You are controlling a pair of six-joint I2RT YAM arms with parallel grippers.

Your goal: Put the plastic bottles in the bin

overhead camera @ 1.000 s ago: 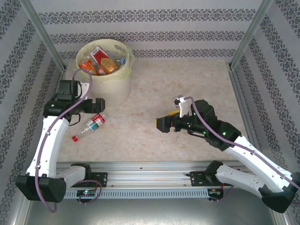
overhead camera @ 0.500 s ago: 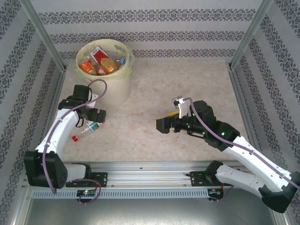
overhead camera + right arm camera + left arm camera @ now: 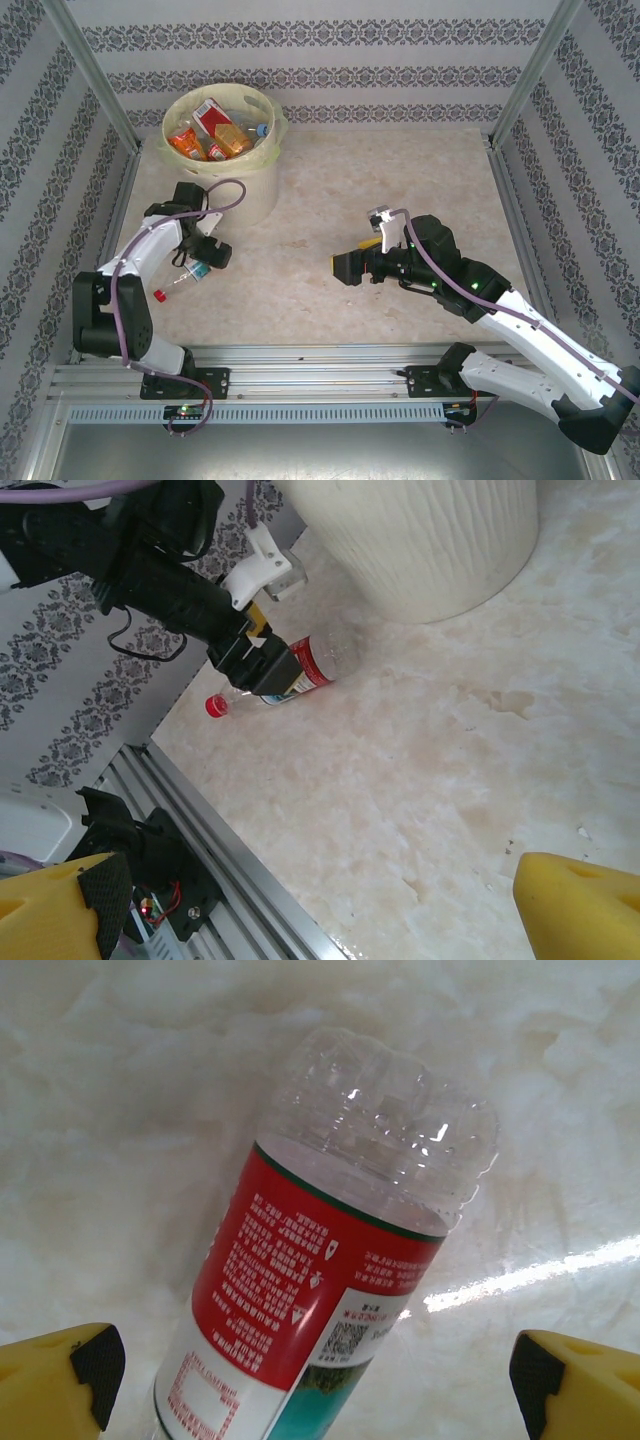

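Left gripper dropped over lower-left bottle, jaws apart; right gripper jaws likewise apart. Next: clamp, lift to bin.

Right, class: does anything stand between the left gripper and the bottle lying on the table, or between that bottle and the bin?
Nothing visible does. The open left gripper hangs directly over the bottle, and only bare table lies between the bottle and the bin.

tabletop: pale marble | walls: patterned | front rail: probably aluminium
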